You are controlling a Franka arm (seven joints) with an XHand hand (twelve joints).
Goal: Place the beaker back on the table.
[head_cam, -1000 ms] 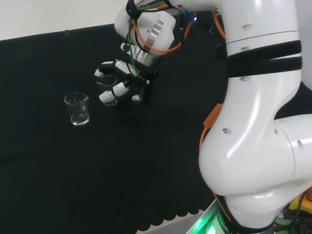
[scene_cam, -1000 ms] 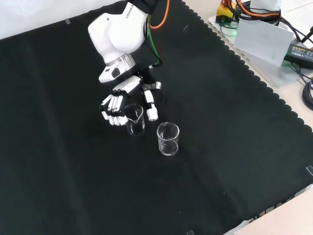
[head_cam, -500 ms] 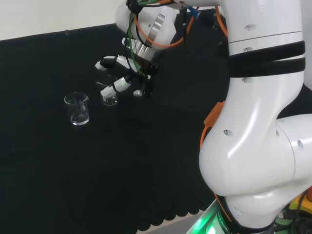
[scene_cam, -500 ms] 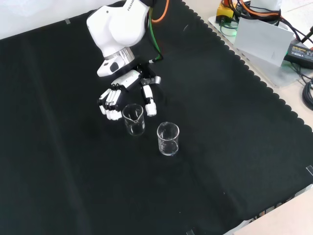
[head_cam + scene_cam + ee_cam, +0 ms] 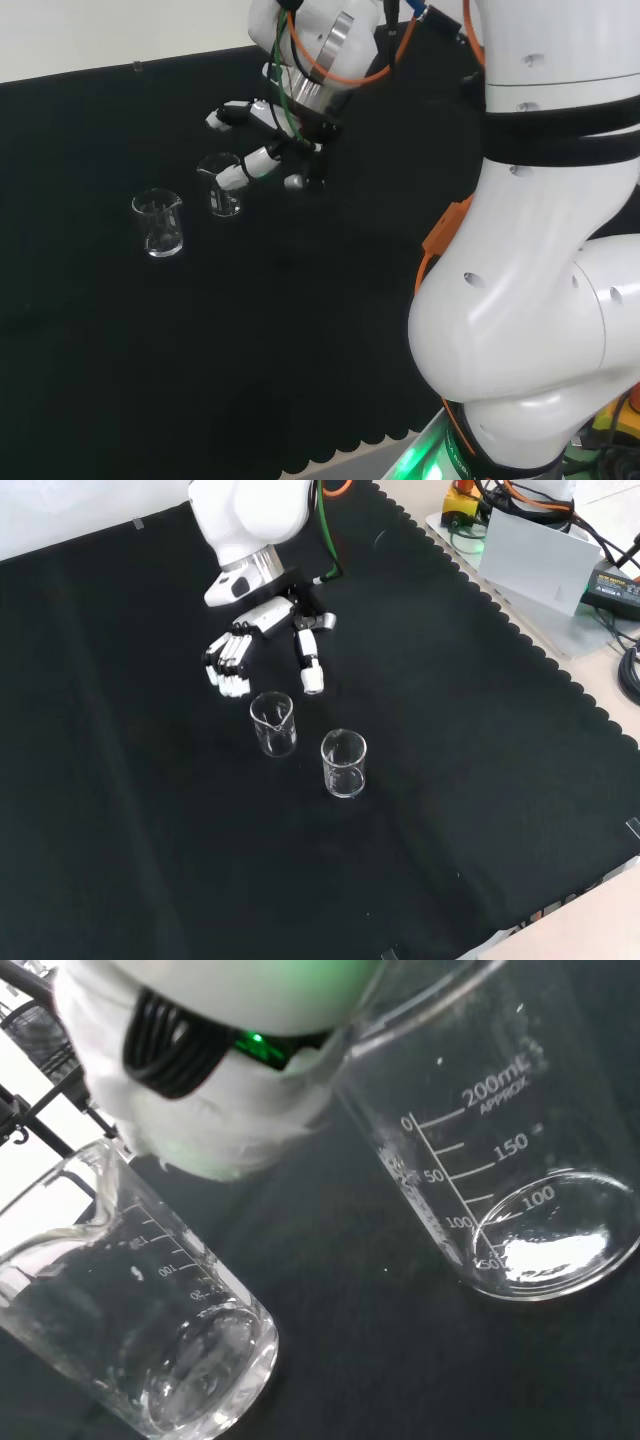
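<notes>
open hand [image 5: 262, 630] above standing beaker [image 5: 273, 723]

Head cam behind arm, high; front cam opposite, looking down. Wrist cam close-up. All share two beakers [image 5: 274, 723] on cloth [image 5: 120, 810].

The hand [image 5: 262, 640] hangs from the arm's white wrist link [image 5: 250, 520] with its palm turned downward and its fingers [image 5: 228, 670] extended, only slightly bent, grouped side by side. The thumb [image 5: 310, 665] stands apart from them and points the same way, leaving an empty gap between. Nothing is held. In the head view the hand [image 5: 262, 150] reaches out to the left of the arm's large white links [image 5: 540, 260], with orange and green cables looping round the wrist.
</notes>
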